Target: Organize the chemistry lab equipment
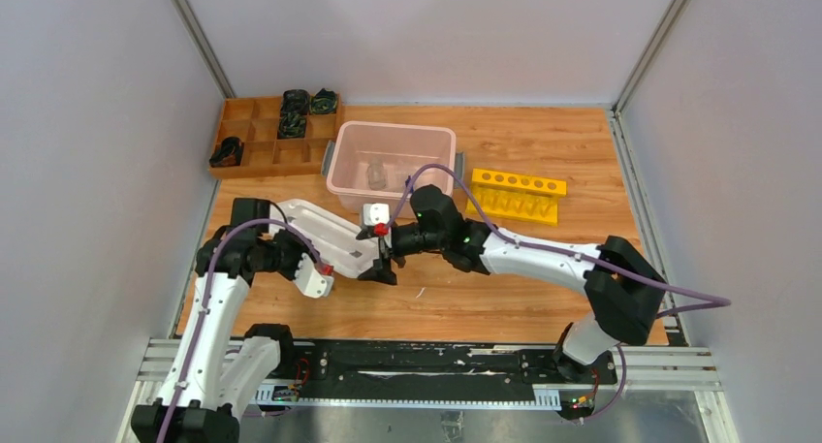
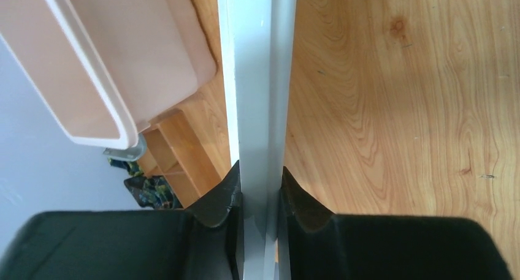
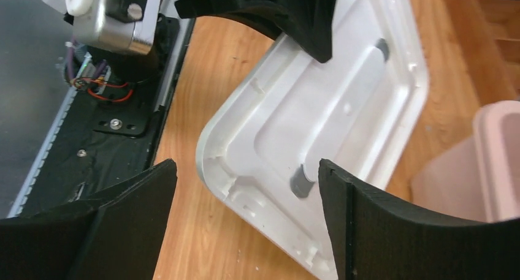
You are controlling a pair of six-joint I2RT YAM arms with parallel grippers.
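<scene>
My left gripper (image 1: 308, 259) (image 2: 260, 188) is shut on the edge of a white plastic lid (image 1: 325, 232) (image 2: 254, 78) and holds it tilted over the wooden table. My right gripper (image 1: 380, 264) (image 3: 247, 170) is open, its jaws standing either side of the lid's (image 3: 331, 108) near corner without touching it. The left gripper's finger (image 3: 276, 16) shows at the lid's far end. A clear item (image 1: 376, 174) lies in the pink bin (image 1: 339, 176). A yellow tube rack (image 1: 517, 195) with a row of holes lies to the bin's right. The funnel, triangle, dish, tubes and rod are out of view.
A wooden divided tray (image 1: 257, 142) (image 2: 172, 151) with dark bundles sits at the back left, beside the pink bin (image 2: 92, 65) (image 3: 484, 163). Grey walls close in the left, back and right. A black rail (image 1: 436, 365) runs along the near edge.
</scene>
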